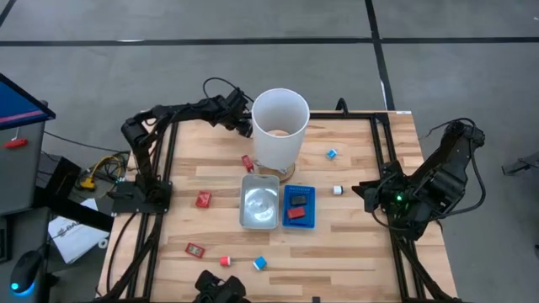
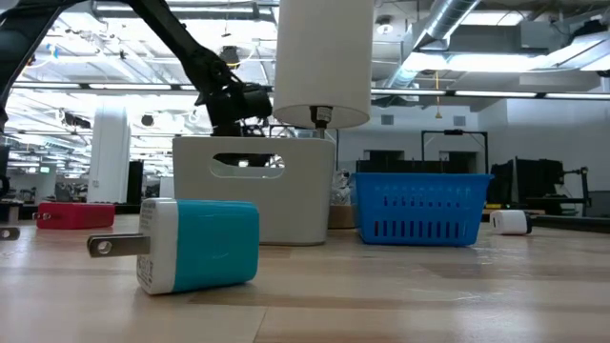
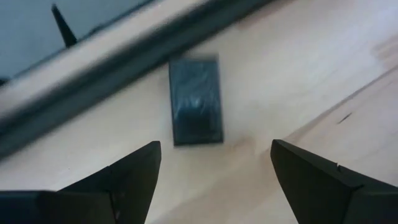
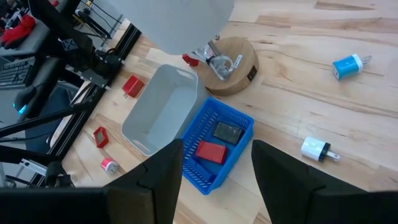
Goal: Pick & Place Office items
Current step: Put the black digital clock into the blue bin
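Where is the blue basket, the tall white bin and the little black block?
blue basket [image 4: 239, 121]: right wrist view, on its far rim.
tall white bin [image 1: 279, 130]: high view, on its side wall.
black block [image 3: 196, 99]: left wrist view, on its top face.

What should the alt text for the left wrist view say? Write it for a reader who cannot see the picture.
A small black rectangular block lies on the light wooden table, just ahead of the left gripper, whose two dark fingers stand open on either side of it without touching it. A dark frame rail runs across the table edge beyond the block.
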You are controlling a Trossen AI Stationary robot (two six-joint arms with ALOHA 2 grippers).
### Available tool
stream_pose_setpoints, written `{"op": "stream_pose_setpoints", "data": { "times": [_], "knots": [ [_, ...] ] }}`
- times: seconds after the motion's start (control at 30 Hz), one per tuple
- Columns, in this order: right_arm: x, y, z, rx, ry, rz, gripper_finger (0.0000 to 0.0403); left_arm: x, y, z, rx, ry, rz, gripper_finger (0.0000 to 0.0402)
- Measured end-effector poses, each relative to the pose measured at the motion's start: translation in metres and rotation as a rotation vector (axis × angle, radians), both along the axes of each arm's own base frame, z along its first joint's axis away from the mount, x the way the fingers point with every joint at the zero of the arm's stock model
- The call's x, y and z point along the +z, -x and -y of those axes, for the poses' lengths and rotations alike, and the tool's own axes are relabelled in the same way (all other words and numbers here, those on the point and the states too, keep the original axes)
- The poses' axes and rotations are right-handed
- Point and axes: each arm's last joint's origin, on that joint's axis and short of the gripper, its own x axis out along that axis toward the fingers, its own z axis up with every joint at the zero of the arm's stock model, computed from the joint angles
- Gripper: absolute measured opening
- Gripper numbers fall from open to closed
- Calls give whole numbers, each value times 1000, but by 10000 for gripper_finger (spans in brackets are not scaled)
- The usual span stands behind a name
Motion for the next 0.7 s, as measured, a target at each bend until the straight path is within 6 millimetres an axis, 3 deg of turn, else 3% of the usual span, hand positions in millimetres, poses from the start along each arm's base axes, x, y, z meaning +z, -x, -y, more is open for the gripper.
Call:
{"op": "stream_pose_setpoints", "data": {
  "times": [0.27, 0.53, 0.7],
  "knots": [
    [0, 0, 0, 11, 12, -5, 184, 10, -3, -9, -2, -52, 11, 298],
    [0, 0, -1, 15, 12, -5, 184, -38, -11, -15, 2, 68, -61, 298],
    [0, -1, -2, 16, -6, 5, 184, -44, -16, -15, -7, 85, -50, 298]
  ]
}}
